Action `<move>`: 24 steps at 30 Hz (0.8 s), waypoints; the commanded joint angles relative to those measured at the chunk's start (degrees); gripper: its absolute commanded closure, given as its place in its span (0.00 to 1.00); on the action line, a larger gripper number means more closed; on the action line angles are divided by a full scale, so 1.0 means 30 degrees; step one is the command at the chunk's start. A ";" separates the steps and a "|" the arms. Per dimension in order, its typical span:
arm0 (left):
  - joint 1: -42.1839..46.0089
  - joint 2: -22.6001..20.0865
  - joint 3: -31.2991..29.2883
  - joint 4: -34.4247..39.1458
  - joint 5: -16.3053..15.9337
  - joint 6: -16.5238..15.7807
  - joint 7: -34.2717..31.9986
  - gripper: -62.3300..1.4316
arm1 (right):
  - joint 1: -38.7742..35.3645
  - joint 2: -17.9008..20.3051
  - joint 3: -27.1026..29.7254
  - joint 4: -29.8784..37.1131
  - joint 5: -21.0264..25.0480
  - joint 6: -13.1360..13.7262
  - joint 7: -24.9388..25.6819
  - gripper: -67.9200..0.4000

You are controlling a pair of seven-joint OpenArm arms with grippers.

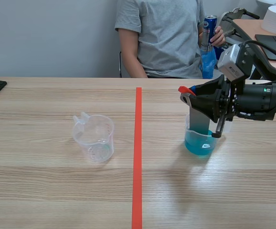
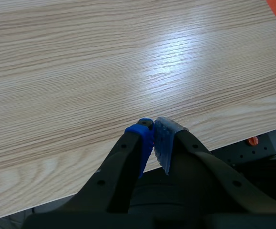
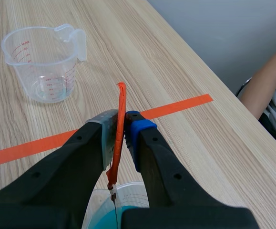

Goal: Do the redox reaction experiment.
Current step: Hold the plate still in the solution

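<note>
Right claw [image 1: 189, 97] [image 3: 124, 120] clamped on the orange-red top of a grey strip [image 1: 200, 121] [image 3: 121, 100], held upright over the bench [image 1: 56, 191]; the strip's lower end dips into the beaker of blue liquid [image 1: 199, 143] [image 3: 96, 210], right of the tape line. Clear measuring cup [image 1: 94, 137] [image 3: 45, 62] stands left of the line, well apart from the beaker. Left claw [image 2: 154, 138], pads together on nothing, hangs over the bench edge. A person [image 1: 159, 38] sits behind the bench, can [image 1: 208, 29] in hand
</note>
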State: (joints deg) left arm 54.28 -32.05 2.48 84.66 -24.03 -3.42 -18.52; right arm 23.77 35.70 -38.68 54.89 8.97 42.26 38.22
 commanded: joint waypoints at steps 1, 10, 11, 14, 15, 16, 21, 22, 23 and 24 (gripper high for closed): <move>-0.0007 -0.0015 0.0007 0.0189 -0.0051 -0.0051 -0.0306 0.91 | 0.0219 0.0219 0.0270 -0.0036 0.0058 0.0153 0.0015 0.97; -0.0007 -0.0015 0.0007 0.0189 -0.0051 -0.0051 -0.0306 0.91 | 0.0219 0.0641 0.0270 -0.0036 0.0095 0.0153 0.0627 0.97; -0.0007 -0.0015 0.0007 0.0189 -0.0051 -0.0051 -0.0306 0.91 | 0.0219 0.0699 0.0270 -0.0036 0.0095 0.0153 0.0787 0.97; -0.0007 -0.0015 0.0007 0.0189 -0.0051 -0.0051 -0.0306 0.91 | 0.0226 0.0852 0.0291 -0.0029 0.0160 0.0153 0.1115 0.97; -0.0007 -0.0015 0.0007 0.0189 -0.0051 -0.0051 -0.0306 0.91 | 0.0226 0.0933 0.0291 0.0007 0.0168 0.0153 0.1173 0.97; -0.0007 -0.0015 0.0007 0.0189 -0.0051 -0.0051 -0.0306 0.91 | 0.0226 0.1027 0.0291 0.0051 0.0226 0.0153 0.1209 0.97; -0.0007 -0.0015 0.0007 0.0189 -0.0051 -0.0051 -0.0306 0.91 | 0.0226 0.1632 0.0291 0.0226 0.0554 0.0153 0.1836 0.97; -0.0007 -0.0015 0.0007 0.0189 -0.0051 -0.0051 -0.0306 0.91 | 0.0226 0.1756 0.0313 0.0240 0.0736 0.0153 0.1938 0.97; -0.0007 -0.0015 0.0007 0.0189 -0.0051 -0.0051 -0.0306 0.91 | 0.0226 0.1865 0.0379 0.0277 0.0816 0.0153 0.2011 0.97; -0.0007 -0.0015 0.0007 0.0189 -0.0051 -0.0051 -0.0306 0.91 | 0.0226 0.1967 0.0466 0.0350 0.0947 0.0153 0.2018 0.97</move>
State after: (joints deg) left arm 54.28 -32.08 2.48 84.66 -24.03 -3.42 -18.55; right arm 23.75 40.45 -38.68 54.92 10.52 42.26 43.48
